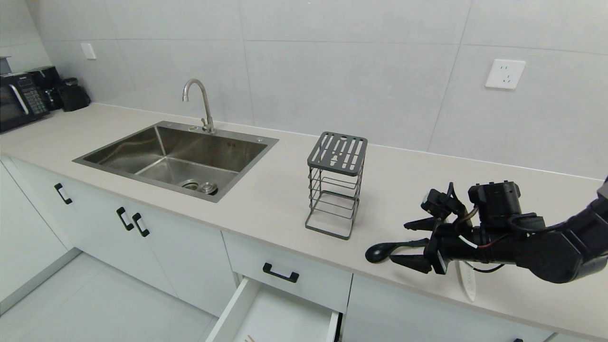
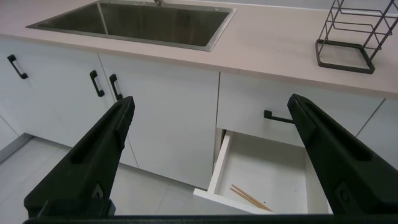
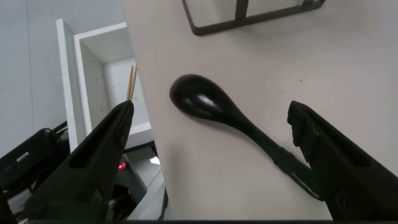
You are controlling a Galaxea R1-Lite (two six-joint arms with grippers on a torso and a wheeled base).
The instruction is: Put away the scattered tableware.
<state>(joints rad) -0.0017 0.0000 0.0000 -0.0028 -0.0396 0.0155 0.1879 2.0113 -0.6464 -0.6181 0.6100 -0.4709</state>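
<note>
A black spoon [image 1: 378, 252] lies near the counter's front edge, right of the wire rack [image 1: 336, 184]. My right gripper [image 1: 402, 242] is open, its fingers on either side of the spoon's handle. In the right wrist view the spoon [image 3: 202, 99] rests flat on the counter between the spread fingers [image 3: 93, 163] of the right gripper [image 3: 211, 109]. A white utensil [image 1: 467, 281] lies on the counter under the right arm. My left gripper [image 2: 211, 102] hangs open and holds nothing, in front of the cabinets, facing the open drawer [image 2: 219, 168], which holds chopsticks [image 2: 251, 198].
The steel sink [image 1: 128, 153] with its tap [image 1: 199, 99] is set into the counter on the left. The open drawer [image 1: 228, 311] juts out below the rack. Appliances [image 1: 28, 95] stand at the far left. Bare counter lies between sink and rack.
</note>
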